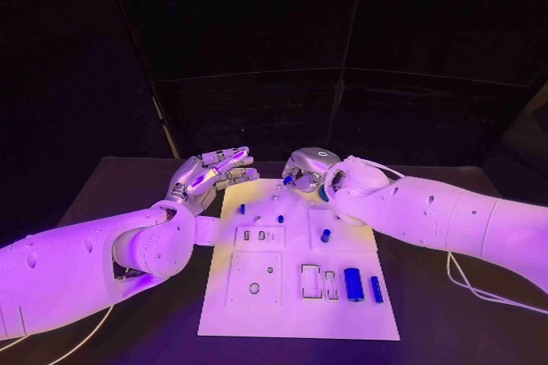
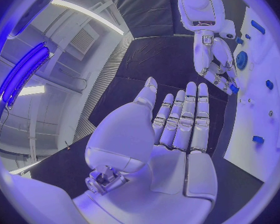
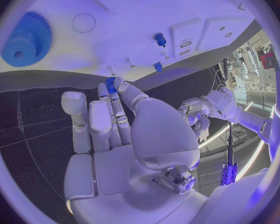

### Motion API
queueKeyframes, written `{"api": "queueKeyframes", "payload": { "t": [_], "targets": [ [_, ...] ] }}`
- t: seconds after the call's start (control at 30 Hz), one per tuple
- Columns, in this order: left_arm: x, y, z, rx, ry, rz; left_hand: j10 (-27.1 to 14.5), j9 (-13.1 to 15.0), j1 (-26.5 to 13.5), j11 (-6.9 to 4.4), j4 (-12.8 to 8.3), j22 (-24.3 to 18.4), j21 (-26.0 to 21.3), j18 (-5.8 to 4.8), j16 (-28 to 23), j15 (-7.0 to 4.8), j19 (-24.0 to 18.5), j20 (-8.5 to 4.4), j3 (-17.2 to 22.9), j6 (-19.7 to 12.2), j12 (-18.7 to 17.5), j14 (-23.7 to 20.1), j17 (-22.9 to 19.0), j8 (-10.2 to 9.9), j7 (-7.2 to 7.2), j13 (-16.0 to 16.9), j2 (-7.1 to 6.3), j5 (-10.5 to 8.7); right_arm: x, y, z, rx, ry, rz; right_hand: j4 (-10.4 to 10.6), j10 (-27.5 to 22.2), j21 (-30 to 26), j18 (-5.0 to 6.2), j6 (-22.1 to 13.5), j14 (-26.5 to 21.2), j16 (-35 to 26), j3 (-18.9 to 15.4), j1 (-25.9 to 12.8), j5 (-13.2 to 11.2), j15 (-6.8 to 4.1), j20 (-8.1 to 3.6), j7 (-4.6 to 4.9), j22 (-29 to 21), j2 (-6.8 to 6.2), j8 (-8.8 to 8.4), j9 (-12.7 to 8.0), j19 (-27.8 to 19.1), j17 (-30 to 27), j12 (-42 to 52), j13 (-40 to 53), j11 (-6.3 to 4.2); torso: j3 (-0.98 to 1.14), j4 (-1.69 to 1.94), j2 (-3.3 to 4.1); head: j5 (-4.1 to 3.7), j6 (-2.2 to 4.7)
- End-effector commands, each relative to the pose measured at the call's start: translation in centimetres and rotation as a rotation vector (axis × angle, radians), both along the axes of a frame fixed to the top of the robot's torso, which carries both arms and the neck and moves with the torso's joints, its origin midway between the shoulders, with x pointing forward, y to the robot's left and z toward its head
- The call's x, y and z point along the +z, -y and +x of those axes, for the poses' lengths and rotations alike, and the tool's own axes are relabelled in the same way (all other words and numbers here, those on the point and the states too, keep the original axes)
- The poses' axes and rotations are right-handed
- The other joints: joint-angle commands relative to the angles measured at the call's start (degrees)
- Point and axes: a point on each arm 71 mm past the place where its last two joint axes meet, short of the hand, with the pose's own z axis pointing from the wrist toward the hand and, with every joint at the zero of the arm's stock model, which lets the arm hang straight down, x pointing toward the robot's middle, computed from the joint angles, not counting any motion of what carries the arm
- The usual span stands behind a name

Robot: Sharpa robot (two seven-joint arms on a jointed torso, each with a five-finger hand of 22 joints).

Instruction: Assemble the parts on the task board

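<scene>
Nearest the robot, the white task board [image 1: 299, 302] lies lengthwise on the black table [image 1: 457, 333]. On its near right part two blue cylinders lie side by side, a thicker one [image 1: 354, 284] and a thinner one [image 1: 376, 289] just beside it, next to two narrow rectangular slots [image 1: 310, 281]. To their left is a square recessed panel with a small round hole [image 1: 253, 288]. Further up the board a short blue peg [image 1: 325, 235] stands near the right arm, and two smaller blue pegs [image 1: 279, 219] and [image 1: 241, 209] stand near the far left part. A white cable [image 1: 480, 290] runs over the table under the right arm.

Beyond the middle of the board, the left hand [image 1: 211, 177] hovers off the board's far left corner, palm turned sideways, fingers straight and together, holding nothing. The right hand [image 1: 306, 173] hangs over the board's far edge, apart from the left hand; it pinches a small blue part [image 3: 110, 81] between thumb and fingertip, right above a thin white pin [image 3: 112, 71] on the board. The right wrist and forearm hide most of a blue gear [image 3: 25, 39] lying on the far right part of the board.
</scene>
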Motion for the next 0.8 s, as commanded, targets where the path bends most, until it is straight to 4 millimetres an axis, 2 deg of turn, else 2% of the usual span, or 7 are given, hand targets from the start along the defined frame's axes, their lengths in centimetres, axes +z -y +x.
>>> {"api": "queueKeyframes", "payload": {
  "t": [0.03,0.17,0.5,0.6,0.8],
  "targets": [
    [0.2,0.2,0.0,-0.013,0.006,-0.012,0.30,-0.04,0.40,0.01,-0.34,-0.06,-0.36,0.31,-0.37,0.22,0.35,0.07,-0.14,0.18,-0.29,0.23,0.05,-0.23,1.73,-0.07,0.23,-0.03,0.1,-0.4,0.2,0.008,0.000,0.005,0.05,-0.30,0.29,-0.64,-0.28,0.76,0.19,0.31,-0.42,-0.18,0.09,0.02,0.00,0.09,-0.24,-0.15,0.05,0.24,0.06,-0.39,-0.08,0.04,-0.06,0.17,0.31,-0.19,0.17],
    [0.4,0.2,0.0,-0.015,0.008,-0.012,0.30,-0.04,0.40,0.01,-0.34,-0.06,-0.36,0.31,-0.37,0.22,0.35,0.07,-0.14,0.18,-0.29,0.23,0.05,-0.23,1.73,-0.07,0.23,-0.03,0.1,-0.7,0.3,0.006,-0.002,0.003,0.05,-0.30,0.29,-0.64,-0.28,0.76,0.19,0.31,-0.43,-0.18,0.09,0.02,0.00,0.09,-0.24,-0.15,0.05,0.24,0.06,-0.39,-0.08,0.04,-0.08,0.05,0.34,0.23,0.19],
    [0.6,0.2,0.0,-0.017,0.011,-0.013,0.37,-0.03,0.32,0.01,-0.35,-0.08,-0.39,0.32,-0.38,0.20,0.44,0.06,-0.13,0.30,-0.30,0.33,0.08,-0.23,1.75,-0.06,0.27,-0.04,-0.2,-1.2,0.5,0.002,-0.031,-0.028,0.25,-0.59,0.39,-0.67,-0.54,0.74,0.26,0.69,-0.62,-0.18,0.16,0.08,0.06,0.20,-0.47,-0.18,0.03,0.26,0.04,-0.52,-0.10,0.13,-0.11,0.16,0.43,0.33,-0.20],
    [0.6,0.3,0.1,-0.017,0.011,-0.013,0.37,-0.03,0.32,0.01,-0.35,-0.08,-0.39,0.32,-0.38,0.20,0.44,0.06,-0.13,0.30,-0.30,0.33,0.08,-0.23,1.75,-0.06,0.27,-0.04,-0.2,-1.4,0.5,0.003,-0.033,-0.032,0.26,-0.61,0.40,-0.67,-0.54,0.74,0.27,0.70,-0.63,-0.18,0.16,0.08,0.07,0.20,-0.48,-0.17,0.03,0.26,0.05,-0.52,-0.10,0.14,-0.05,0.12,0.43,0.34,-0.41],
    [0.7,0.3,0.0,-0.019,0.013,-0.013,0.37,-0.03,0.32,0.01,-0.35,-0.08,-0.39,0.32,-0.38,0.20,0.44,0.06,-0.13,0.30,-0.30,0.33,0.08,-0.23,1.75,-0.06,0.27,-0.04,-0.3,-1.6,0.6,0.001,-0.036,-0.037,0.26,-0.61,0.40,-0.67,-0.54,0.74,0.27,0.70,-0.63,-0.18,0.16,0.08,0.07,0.20,-0.48,-0.17,0.03,0.26,0.05,-0.52,-0.10,0.14,-0.13,0.09,0.46,0.59,-0.54]
  ]
}}
